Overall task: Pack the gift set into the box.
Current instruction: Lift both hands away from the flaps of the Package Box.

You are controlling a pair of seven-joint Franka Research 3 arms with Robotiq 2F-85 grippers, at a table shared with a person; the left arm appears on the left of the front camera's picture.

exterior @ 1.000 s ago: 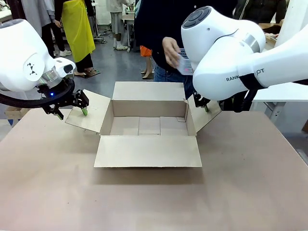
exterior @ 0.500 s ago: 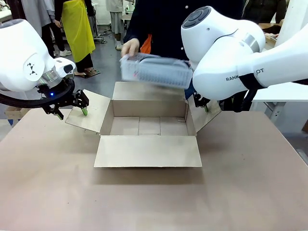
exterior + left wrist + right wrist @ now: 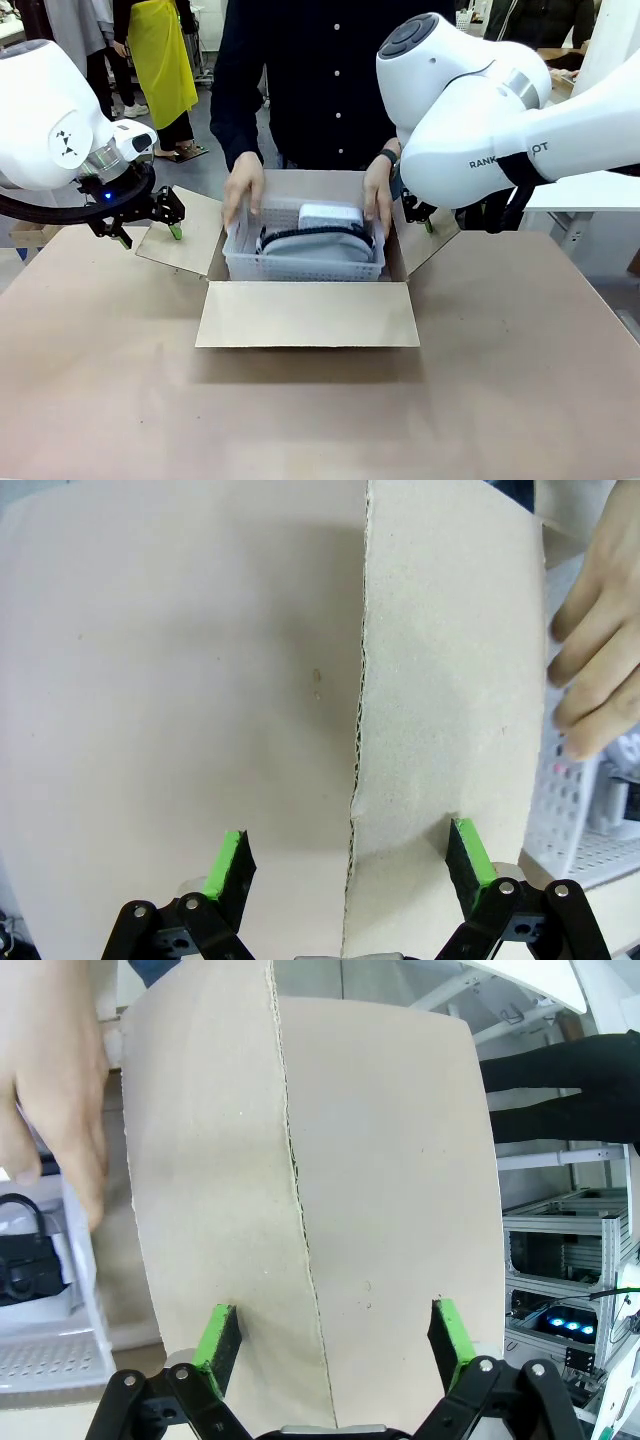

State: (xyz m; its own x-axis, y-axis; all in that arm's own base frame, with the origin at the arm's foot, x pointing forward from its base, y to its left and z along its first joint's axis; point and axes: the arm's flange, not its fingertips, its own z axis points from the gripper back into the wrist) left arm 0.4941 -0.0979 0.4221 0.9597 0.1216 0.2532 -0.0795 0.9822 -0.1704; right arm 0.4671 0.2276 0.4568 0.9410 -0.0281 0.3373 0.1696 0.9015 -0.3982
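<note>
One cardboard box [image 3: 305, 315] sits open mid-tabletop [image 3: 300, 430] with its four flaps spread. Inside it rests the gift set [image 3: 300, 262], one white perforated basket, gripped at both ends by a person's two hands [image 3: 243, 190]. The left pincer [image 3: 350, 855] and right pincer [image 3: 335, 1335] each gape open astride a side flap's edge; "RANK" shows on the right arm [image 3: 500, 150].

Centre of the frame, on the table [image 3: 300, 420]: the box [image 3: 305, 313], flaps spread outward. In its opening, the gift set [image 3: 305, 250], a hand [image 3: 243, 190] at each end. Left tool [image 3: 150, 235] astride the left flap's edge, right tool [image 3: 419, 218] astride the right flap's.
</note>
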